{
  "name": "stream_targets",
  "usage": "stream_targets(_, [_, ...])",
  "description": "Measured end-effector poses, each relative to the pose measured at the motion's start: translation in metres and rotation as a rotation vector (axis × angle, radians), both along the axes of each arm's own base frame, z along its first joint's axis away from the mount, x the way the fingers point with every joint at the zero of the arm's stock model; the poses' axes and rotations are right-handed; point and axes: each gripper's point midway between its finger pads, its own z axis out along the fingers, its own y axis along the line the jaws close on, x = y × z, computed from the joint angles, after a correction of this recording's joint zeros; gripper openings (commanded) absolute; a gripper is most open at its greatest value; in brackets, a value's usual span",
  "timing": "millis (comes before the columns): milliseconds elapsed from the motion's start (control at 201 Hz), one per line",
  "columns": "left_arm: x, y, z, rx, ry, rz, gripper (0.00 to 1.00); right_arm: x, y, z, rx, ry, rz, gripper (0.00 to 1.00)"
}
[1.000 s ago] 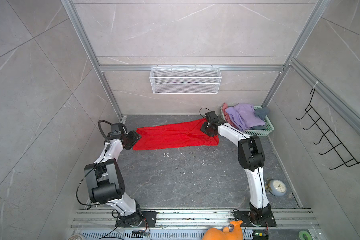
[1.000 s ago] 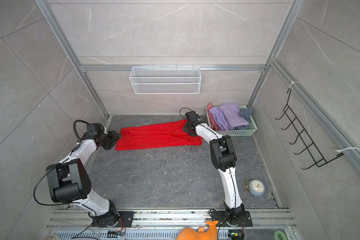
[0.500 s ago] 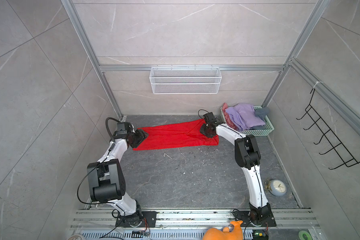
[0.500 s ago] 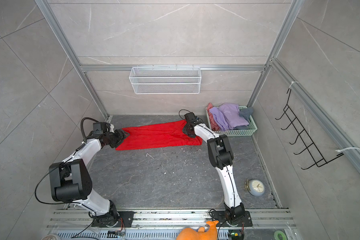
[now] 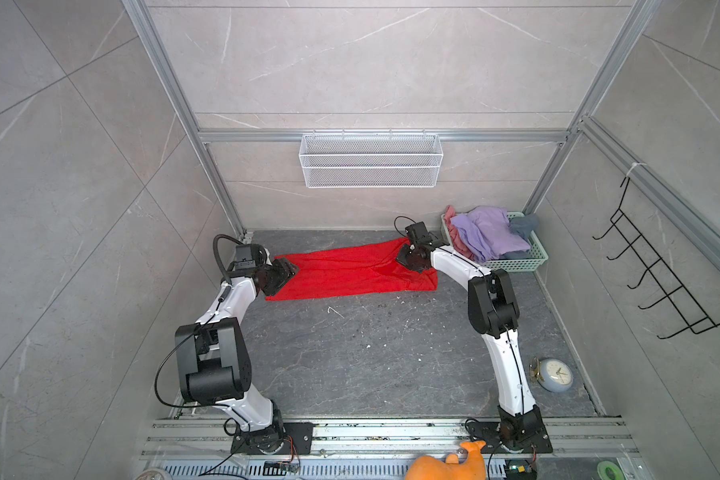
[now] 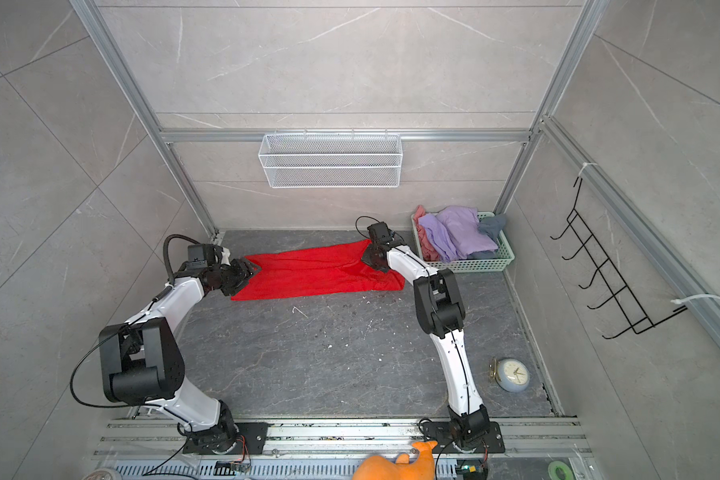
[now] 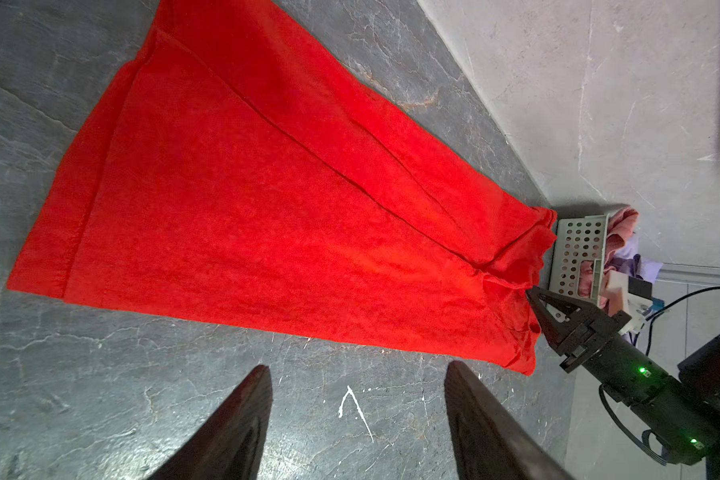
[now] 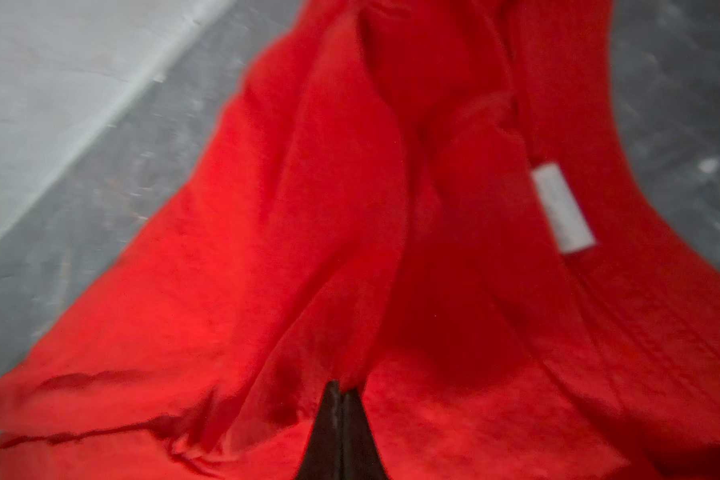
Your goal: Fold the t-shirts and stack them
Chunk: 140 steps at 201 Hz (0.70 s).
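Observation:
The bright red t-shirt lies stretched out long on the dark floor near the back wall. My left gripper hovers at its left end, open; in the left wrist view nothing lies between its fingers but bare floor, with the shirt just beyond. My right gripper is shut on a pinch of red cloth near the right end. Lavender, pink and dark grey t-shirts lie heaped in a green basket.
A white wire basket hangs on the back wall and a black hook rack on the right wall. A blue alarm clock lies on the floor at the right. An orange plush toy sits at the front rail.
My left gripper has moved right, up to the red shirt's left end. My right gripper has closed on the cloth and bunched it slightly.

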Motion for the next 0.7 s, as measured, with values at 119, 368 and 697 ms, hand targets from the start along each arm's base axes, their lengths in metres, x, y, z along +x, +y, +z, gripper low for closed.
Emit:
stream_targets(119, [0.002,0.0,-0.001,0.0,-0.002,0.0,0.68,0.019,0.02,0.03,0.043,-0.08,0.026,0.0])
stream_targets(368, [0.004,0.0,-0.013,-0.002,0.02,-0.004,0.68,0.056,0.065,0.05,0.114,-0.188,0.098,0.31])
stream_targets(697, [0.01,0.001,-0.005,0.015,-0.006,-0.019,0.68,0.054,0.07,0.024,0.053,-0.165,0.188,0.43])
